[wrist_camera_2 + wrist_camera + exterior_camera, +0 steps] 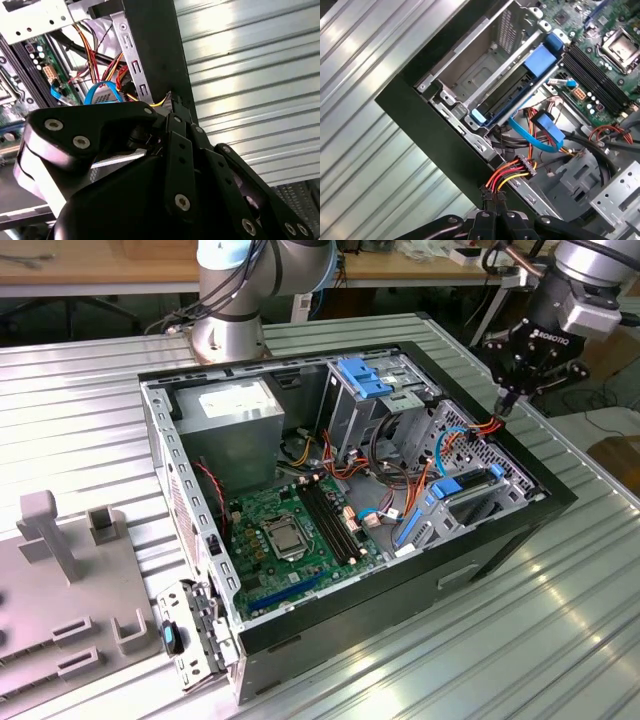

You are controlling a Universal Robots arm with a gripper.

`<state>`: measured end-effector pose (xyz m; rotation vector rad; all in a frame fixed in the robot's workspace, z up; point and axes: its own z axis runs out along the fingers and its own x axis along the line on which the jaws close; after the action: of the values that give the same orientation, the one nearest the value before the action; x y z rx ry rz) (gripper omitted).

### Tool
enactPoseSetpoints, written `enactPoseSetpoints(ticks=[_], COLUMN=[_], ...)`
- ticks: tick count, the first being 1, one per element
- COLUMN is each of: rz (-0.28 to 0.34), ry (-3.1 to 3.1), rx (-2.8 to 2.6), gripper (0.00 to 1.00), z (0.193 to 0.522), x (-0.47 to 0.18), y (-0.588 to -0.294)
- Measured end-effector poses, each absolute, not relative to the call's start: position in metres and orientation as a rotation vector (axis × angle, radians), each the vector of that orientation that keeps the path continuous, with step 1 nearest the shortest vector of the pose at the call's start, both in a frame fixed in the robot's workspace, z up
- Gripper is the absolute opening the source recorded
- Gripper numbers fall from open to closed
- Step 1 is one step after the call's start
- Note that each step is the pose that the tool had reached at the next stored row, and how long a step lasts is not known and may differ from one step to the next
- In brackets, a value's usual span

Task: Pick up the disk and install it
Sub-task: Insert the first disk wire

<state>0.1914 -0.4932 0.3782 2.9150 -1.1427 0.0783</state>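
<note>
**Disk (502,95) in drive cage**

First wrist view: disk edge-on betw. blue rails, inside the case (300,625). Exterior view: gripper (504,405) over case's far rim, exterior view's right, at red/yellow wires (512,176). Both wrist views: jaws together.

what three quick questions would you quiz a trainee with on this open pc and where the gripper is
1. True or false: the computer case has its side cover on.
2. Pick one. The gripper at the case's edge is shut on: A a blue data cable, B the power wire bundle of red, yellow and black wires, C a memory stick.
3. Fill the gap: the case lies on a ribbed ___ table.

Key
1. False: it is open and the boards inside show.
2. B
3. metal
</note>
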Motion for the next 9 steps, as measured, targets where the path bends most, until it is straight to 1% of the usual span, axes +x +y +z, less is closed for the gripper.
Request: enactPoseSetpoints(ticks=[9], rz=[0.083], ry=[-0.808], rx=[3.022], gripper=[0.11], z=[0.3742], x=[0.1909], y=[-0.4931])
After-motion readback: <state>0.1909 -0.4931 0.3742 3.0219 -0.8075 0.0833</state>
